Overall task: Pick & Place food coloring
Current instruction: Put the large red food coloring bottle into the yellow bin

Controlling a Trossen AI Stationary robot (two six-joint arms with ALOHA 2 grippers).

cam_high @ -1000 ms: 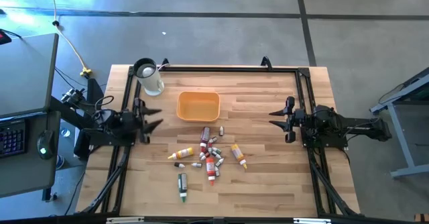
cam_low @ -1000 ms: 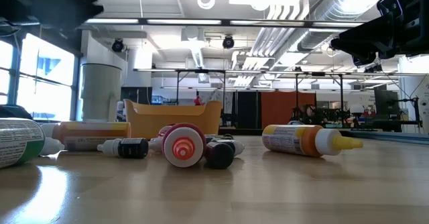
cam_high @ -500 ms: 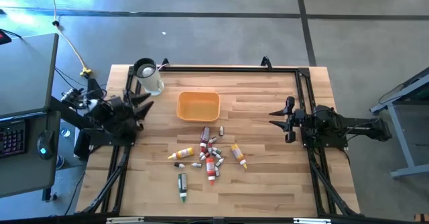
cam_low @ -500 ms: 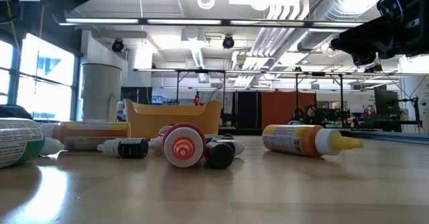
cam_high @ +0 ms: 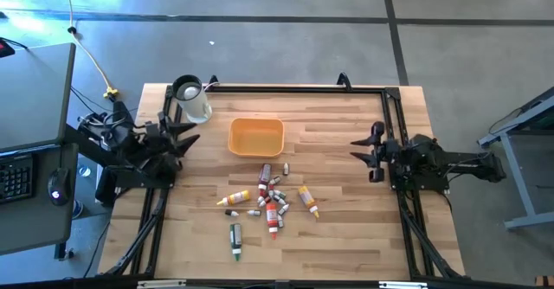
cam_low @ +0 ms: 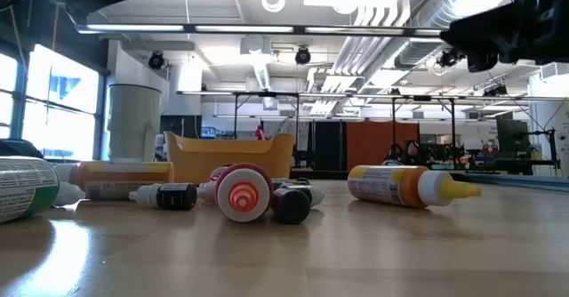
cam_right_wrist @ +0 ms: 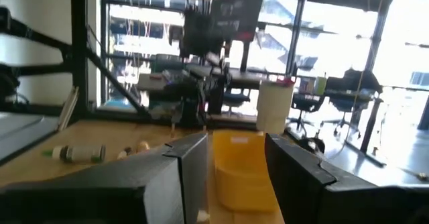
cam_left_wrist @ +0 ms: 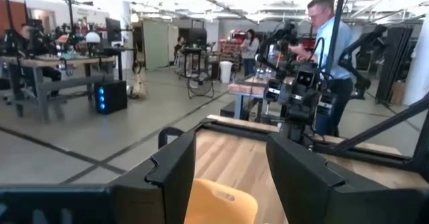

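The food coloring (cam_high: 268,199) is a loose pile of small bottles and tubes lying on their sides in the middle of the table. In the low view I pick out a red tube (cam_low: 243,191) and an orange bottle (cam_low: 400,184). A green tube (cam_high: 235,240) lies apart, nearer the near edge. My left gripper (cam_high: 190,133) hangs open above the table's left side, near the white jug (cam_high: 193,99). My right gripper (cam_high: 355,149) hangs open above the right side. Both point toward the yellow-orange tray (cam_high: 256,137), which also shows between each arm's fingers in the left wrist view (cam_left_wrist: 221,200) and the right wrist view (cam_right_wrist: 241,163).
The tray stands just beyond the pile toward the far edge, and the jug stands at the far left corner. A dark frame (cam_high: 277,88) runs along the far edge and both sides of the table. In the left wrist view a person (cam_left_wrist: 328,23) stands in the room beyond the table.
My left gripper has drawn back toward the table's left and far edges and turned slantwise toward the jug and tray. My right gripper has risen a little. The bottles and the tray have stayed put.
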